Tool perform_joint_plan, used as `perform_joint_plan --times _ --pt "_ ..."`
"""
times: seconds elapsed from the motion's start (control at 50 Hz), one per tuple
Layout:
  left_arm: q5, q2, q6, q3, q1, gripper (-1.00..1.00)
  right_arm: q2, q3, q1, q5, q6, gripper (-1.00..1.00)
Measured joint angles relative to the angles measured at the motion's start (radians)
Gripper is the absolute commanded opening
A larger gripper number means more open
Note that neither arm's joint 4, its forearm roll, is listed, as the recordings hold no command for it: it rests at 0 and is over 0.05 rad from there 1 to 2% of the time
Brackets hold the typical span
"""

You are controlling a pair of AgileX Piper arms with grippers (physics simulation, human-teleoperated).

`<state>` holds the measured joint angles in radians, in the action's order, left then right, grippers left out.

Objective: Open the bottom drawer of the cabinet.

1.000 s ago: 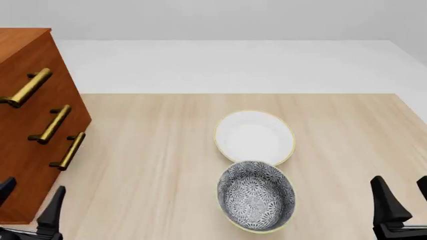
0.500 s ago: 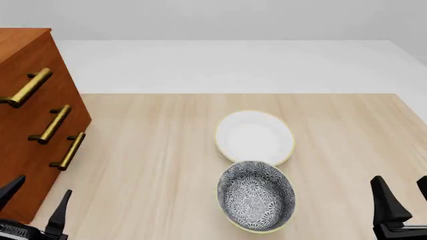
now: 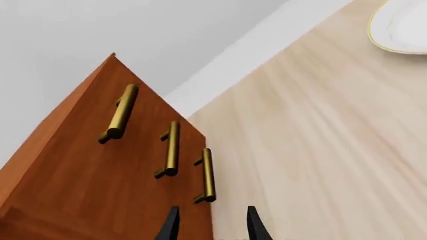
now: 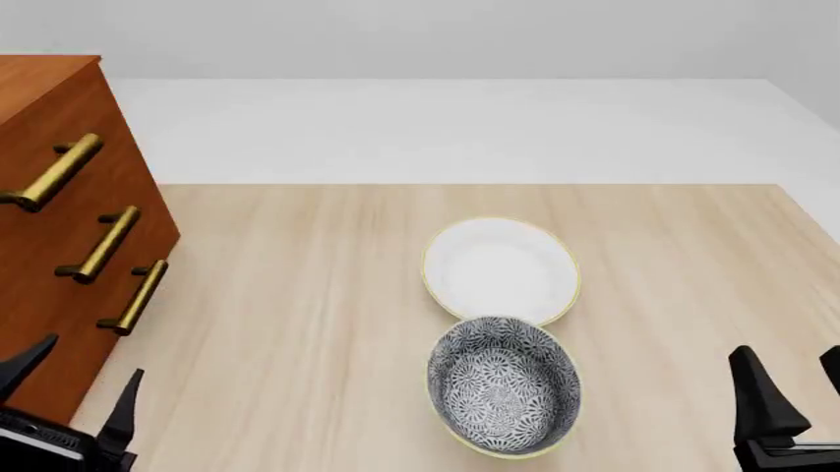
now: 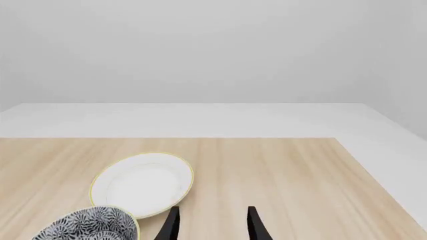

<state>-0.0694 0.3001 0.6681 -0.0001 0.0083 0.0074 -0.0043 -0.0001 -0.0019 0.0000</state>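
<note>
Now steer your open, empty left gripper (image 3: pixel 208 227) squarely around the bottom drawer's brass handle (image 3: pixel 208 176) before closing.

The tall reddish-brown wooden cabinet (image 4: pixel 59 246) walls off the left side of the light wooden table (image 4: pixel 302 324), its 3 brass bar handles (image 4: pixel 136 296) jutting out from the front. Bare tabletop lies open between it and the white gold-rimmed plate (image 4: pixel 501 269) and patterned grey bowl (image 4: pixel 505 384), which touch mid-table. Right of them the surface is free.
</note>
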Motion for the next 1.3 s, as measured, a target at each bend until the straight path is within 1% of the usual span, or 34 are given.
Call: perform_joint_plan --times 0.24,0.44,0.58,0.78,1.02,1.3 --pt "-0.029 0.049 0.049 0.0 0.023 1.0 0.0 0.0 0.0 0.0 0.0 1.0" --pt "-0.12 0.154 0.087 0.0 0.035 1.0 0.0 0.0 0.0 0.0 0.0 1.0" --pt "-0.21 0.258 0.117 0.0 0.044 1.0 0.0 0.0 0.0 0.0 0.0 1.0" --pt "-0.387 0.452 0.151 0.0 0.055 1.0 0.0 0.0 0.0 0.0 0.0 1.0" --pt "-0.525 0.607 0.183 0.0 0.079 1.0 0.0 0.0 0.0 0.0 0.0 1.0" --pt "-0.795 0.9 0.228 0.0 0.095 1.0 0.0 0.0 0.0 0.0 0.0 1.0"
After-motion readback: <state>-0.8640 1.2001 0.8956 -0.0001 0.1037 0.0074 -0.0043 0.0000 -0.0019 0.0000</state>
